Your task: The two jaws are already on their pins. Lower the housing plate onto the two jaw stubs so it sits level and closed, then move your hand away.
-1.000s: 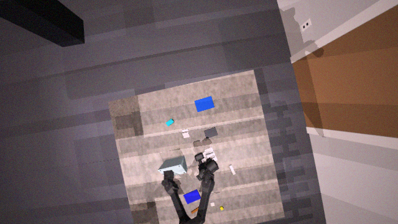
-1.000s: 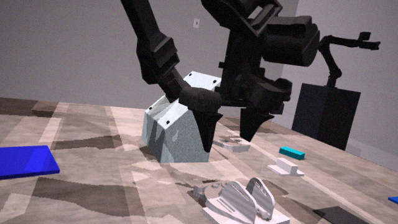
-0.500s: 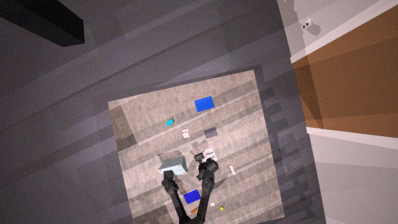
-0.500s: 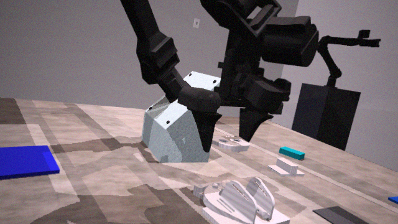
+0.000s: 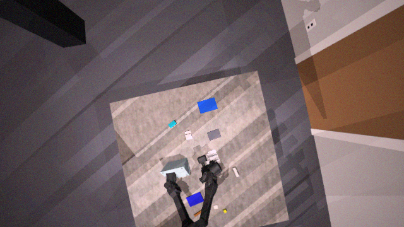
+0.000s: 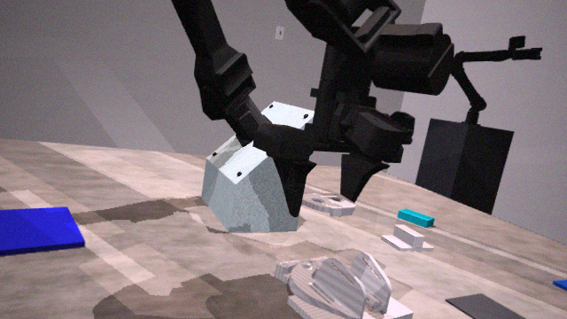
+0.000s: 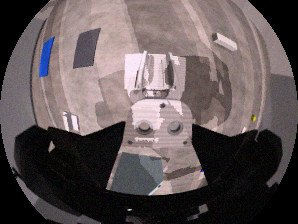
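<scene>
The pale housing plate [image 6: 343, 211] [image 7: 159, 115], with two round holes, is between the fingers of my gripper [image 6: 324, 206] [image 7: 157, 125]. My gripper is shut on it by its sides. The plate looks roughly level; its exact height above the table is hard to tell. The two white upright jaws [image 6: 338, 281] [image 7: 170, 72] stand side by side on a pale base [image 6: 400, 310] [image 7: 131, 75]. In the wrist view the plate's far edge reaches the near end of the jaw assembly, and their stubs are largely hidden. The plate and jaws appear apart in the exterior view.
A grey-blue box [image 5: 177, 168] [image 6: 261, 208] stands beside my gripper, with a black jointed limb [image 5: 171, 181] at it. A dark grey pad [image 5: 214, 134] [image 7: 87, 48], a small white bracket [image 5: 188, 135] [image 6: 407, 239], a cyan block [image 5: 172, 123] [image 6: 415, 217] and blue pads [image 5: 207, 105] [image 5: 195, 199] lie around.
</scene>
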Robot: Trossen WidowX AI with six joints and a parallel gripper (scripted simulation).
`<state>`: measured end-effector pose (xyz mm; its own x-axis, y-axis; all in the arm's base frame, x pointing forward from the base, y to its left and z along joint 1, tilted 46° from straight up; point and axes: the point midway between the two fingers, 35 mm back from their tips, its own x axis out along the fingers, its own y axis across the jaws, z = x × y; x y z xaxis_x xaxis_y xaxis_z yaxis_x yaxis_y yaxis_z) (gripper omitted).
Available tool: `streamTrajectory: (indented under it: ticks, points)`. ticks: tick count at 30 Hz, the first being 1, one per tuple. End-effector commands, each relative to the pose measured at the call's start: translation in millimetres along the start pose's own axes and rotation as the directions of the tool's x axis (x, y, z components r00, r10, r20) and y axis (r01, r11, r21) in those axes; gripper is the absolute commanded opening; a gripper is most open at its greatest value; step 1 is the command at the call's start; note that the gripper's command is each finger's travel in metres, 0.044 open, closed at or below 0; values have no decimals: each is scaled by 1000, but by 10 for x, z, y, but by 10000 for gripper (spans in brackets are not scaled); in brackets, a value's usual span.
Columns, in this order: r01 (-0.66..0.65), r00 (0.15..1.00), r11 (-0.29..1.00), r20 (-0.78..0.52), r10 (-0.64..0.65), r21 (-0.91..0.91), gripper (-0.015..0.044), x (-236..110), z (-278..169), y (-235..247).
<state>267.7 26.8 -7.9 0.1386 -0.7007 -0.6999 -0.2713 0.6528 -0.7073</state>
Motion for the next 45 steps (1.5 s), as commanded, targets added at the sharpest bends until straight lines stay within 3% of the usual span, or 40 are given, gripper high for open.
streamTrajectory:
  ticks: [1,45]
  points:
    - [4,1000,1000,1,-4,-4,351,3,1,-8]
    - [7,1000,1000,1,-7,-8,351,626,-4,-17]
